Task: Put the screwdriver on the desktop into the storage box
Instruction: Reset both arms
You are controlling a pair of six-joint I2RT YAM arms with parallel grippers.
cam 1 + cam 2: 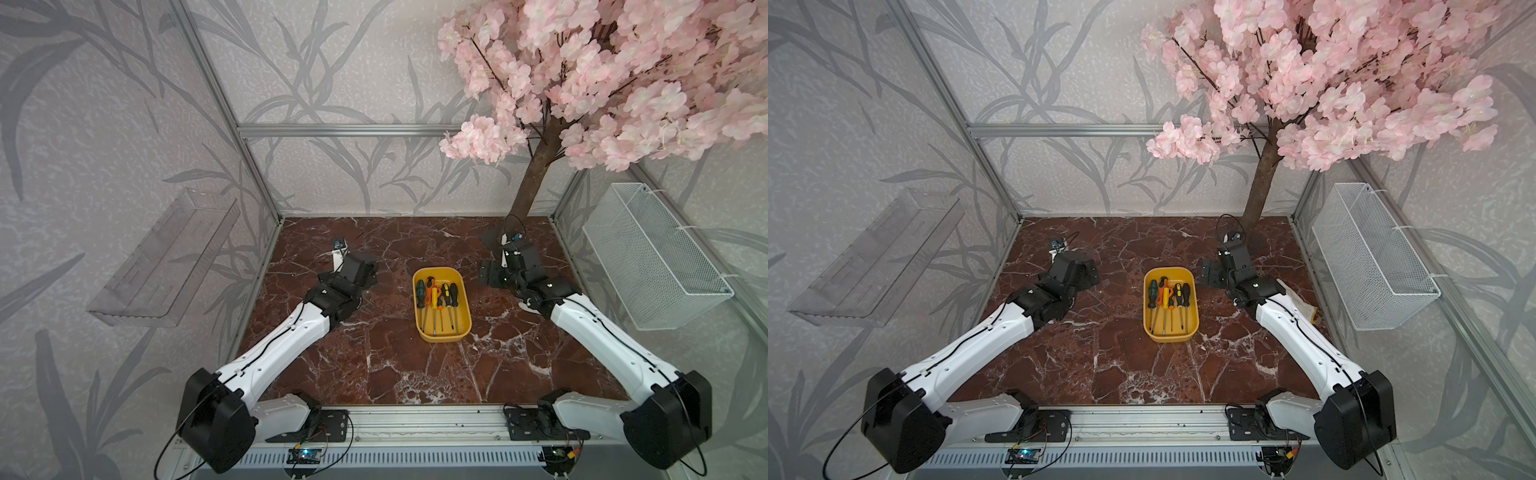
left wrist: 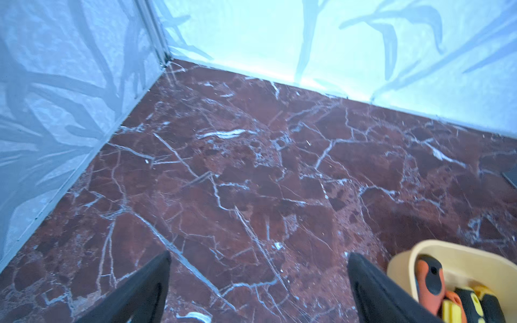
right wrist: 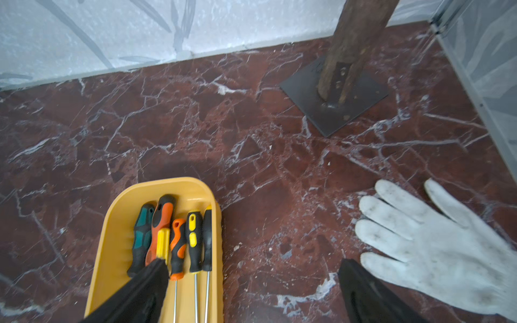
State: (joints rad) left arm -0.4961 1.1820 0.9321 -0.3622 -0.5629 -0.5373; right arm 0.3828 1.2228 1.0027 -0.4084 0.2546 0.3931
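The yellow storage box (image 1: 443, 338) (image 1: 1170, 337) stands mid-desktop (image 1: 386, 365). Several screwdrivers (image 1: 434, 297) (image 1: 1166, 296) lie side by side in it, handles toward the back wall. No screwdriver shows on the bare marble. My left gripper (image 2: 258, 257) hangs open and empty over the marble left of the box (image 2: 402, 258); in a top view it is raised beside the box (image 1: 362, 272). My right gripper (image 3: 253, 263) is open and empty above the marble to the right of the box.
A white work glove (image 3: 436, 251) (image 1: 530, 306) lies on the marble under my right arm. The tree trunk's dark base plate (image 3: 333, 95) stands at the back right. A wire basket (image 1: 652, 257) hangs on the right wall, a clear shelf (image 1: 162, 257) on the left.
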